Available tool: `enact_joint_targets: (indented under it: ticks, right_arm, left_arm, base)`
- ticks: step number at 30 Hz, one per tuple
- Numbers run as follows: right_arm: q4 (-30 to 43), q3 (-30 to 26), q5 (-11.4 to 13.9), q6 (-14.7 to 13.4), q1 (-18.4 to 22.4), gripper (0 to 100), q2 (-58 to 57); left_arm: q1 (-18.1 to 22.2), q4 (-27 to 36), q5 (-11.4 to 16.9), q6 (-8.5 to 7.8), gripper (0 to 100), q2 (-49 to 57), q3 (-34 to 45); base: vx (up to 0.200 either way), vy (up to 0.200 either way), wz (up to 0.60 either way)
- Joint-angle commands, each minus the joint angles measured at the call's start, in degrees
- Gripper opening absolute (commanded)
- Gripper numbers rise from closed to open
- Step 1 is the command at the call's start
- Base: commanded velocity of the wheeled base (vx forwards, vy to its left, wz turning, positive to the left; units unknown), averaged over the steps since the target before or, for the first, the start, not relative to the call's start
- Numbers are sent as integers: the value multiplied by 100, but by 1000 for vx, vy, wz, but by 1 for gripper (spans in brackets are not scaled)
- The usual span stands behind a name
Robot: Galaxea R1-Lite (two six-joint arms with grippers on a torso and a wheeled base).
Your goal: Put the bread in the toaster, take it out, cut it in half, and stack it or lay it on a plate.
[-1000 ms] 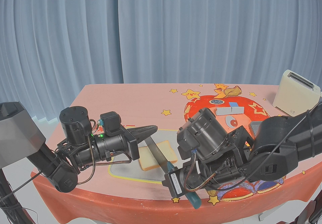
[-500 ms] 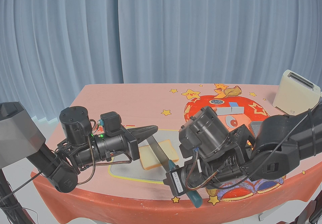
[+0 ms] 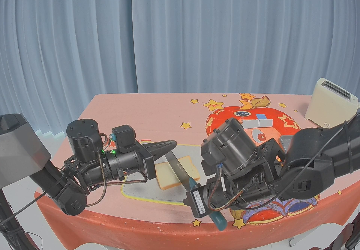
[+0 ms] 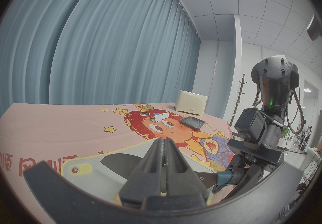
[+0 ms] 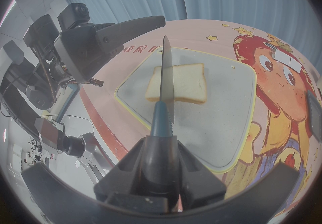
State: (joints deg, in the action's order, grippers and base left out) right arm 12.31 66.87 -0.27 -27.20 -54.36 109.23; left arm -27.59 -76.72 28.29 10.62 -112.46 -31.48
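On board (image 3: pixel 139 189): bread (image 3: pixel 166 176) under knife (image 3: pixel 177 166); left fingers (image 3: pixel 162 146) beside

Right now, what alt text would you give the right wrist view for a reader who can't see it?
The right jaws clamp a teal-handled knife, its blade crossing a slice of bread on a grey cutting board with a yellow rim. The shut left jaws point in near the blade's tip.

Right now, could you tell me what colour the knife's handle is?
Teal knife handle, clearest in right wrist view.
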Motion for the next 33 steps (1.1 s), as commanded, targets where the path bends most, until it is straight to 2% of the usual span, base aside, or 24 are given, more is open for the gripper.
enact_joint_targets:
  ticks: [1, 12, 15, 17, 18, 19, 20, 24, 27, 33]
  right_arm:
    - [8, -7, 0, 4, -5, 0, 28]
    - [8, -7, 0, 4, -13, 0, 72]
    - [8, -7, 0, -5, -40, 0, 72]
    - [8, -7, 0, -5, -40, 0, 55]
    - [8, -7, 0, -5, -40, 0, 46]
    - [8, -7, 0, -5, -40, 0, 46]
    - [8, -7, 0, -5, -40, 0, 46]
    - [8, -7, 0, -5, -49, 0, 46]
    - [8, -16, 0, -5, -49, 0, 28]
    - [8, -7, 0, -5, -49, 0, 28]
  left_arm:
    - [-1, -1, 1, 2, 0, 5, 19]
    - [-1, -1, 1, -25, 0, -83, 36]
    - [-1, 7, 1, -209, 0, -110, 115]
    - [-1, -1, -17, -403, 0, -118, 115]
    - [-1, -1, -17, -438, 0, -118, 115]
    - [8, -1, 9, -596, 0, -162, 107]
    - [-1, -1, 9, -675, 0, -171, 107]
    - [-107, -1, 9, -868, 0, -180, 54]
    - [-168, 7, -26, -965, 0, -285, -43]
    - [-168, 25, -52, -965, 0, -611, -333]
  base:
    - [0, 0, 0]
    - [0, 0, 0]
    - [0, 0, 0]
    - [0, 0, 0]
    - [0, 0, 0]
    - [0, 0, 0]
    - [0, 0, 0]
    - [0, 0, 0]
    - [0, 0, 0]
    - [0, 0, 0]
